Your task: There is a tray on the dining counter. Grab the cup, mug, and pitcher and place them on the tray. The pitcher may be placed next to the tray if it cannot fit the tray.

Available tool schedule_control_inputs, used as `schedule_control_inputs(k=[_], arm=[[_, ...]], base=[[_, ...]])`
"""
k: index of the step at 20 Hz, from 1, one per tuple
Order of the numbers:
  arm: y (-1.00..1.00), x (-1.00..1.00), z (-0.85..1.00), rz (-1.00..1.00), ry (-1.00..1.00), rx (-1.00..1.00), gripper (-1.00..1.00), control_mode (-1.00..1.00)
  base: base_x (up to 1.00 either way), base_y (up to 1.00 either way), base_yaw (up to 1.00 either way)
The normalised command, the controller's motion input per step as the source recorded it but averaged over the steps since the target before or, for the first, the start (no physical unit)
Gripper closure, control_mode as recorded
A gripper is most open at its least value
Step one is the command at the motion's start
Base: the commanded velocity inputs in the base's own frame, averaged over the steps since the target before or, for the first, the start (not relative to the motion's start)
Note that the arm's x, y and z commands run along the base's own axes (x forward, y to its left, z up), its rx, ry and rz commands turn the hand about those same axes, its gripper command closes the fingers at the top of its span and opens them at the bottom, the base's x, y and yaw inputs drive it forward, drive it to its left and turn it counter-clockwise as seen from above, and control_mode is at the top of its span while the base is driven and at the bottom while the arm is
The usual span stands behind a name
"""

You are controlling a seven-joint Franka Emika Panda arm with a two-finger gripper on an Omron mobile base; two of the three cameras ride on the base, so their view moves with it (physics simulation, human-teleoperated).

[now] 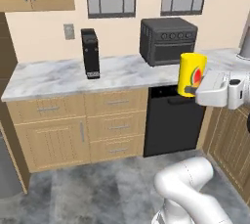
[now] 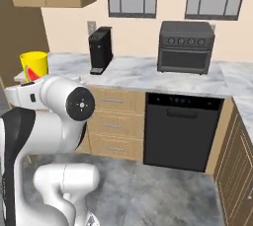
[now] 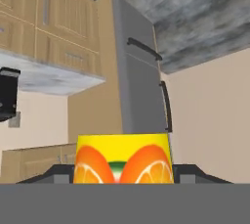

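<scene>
Gripper [image 1: 191,90] clamps the cup [image 1: 192,74] aloft — fruit picture, seemingly no readable writing.

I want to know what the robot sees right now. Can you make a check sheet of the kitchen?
Surface: grey-white marble worktop over wooden drawers.
Job's things: yellow cup with a fruit picture, upright, lifted off the worktop.
Clutter: black coffee machine and dark toaster oven on the worktop.
Grippers: gripper closed around the cup's lower part.
Cables: nothing seen.
Surroundings: black dishwasher, grey fridge, two windows, grey floor.
</scene>
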Motion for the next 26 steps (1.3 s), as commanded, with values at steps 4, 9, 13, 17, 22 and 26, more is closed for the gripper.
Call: schedule_control_inputs(k=[4,9,13,17,22,26], arm=[[0.0,0.0,0.0,0.0,0.0,0.0,1.0,1.0],[0.0,0.0,0.0,0.0,0.0,0.0,1.0,1.0],[0.0,0.0,0.0,0.0,0.0,0.0,1.0,1.0],[0.0,0.0,0.0,0.0,0.0,0.0,1.0,1.0],[0.0,0.0,0.0,0.0,0.0,0.0,1.0,1.0],[0.0,0.0,0.0,0.0,0.0,0.0,1.0,1.0]], base=[[0.83,-0.1,0.38],[0.85,0.0,0.77],[0.66,0.0,0.83],[0.37,0.0,0.81],[0.24,0.01,0.78],[0.2,0.17,0.74]])
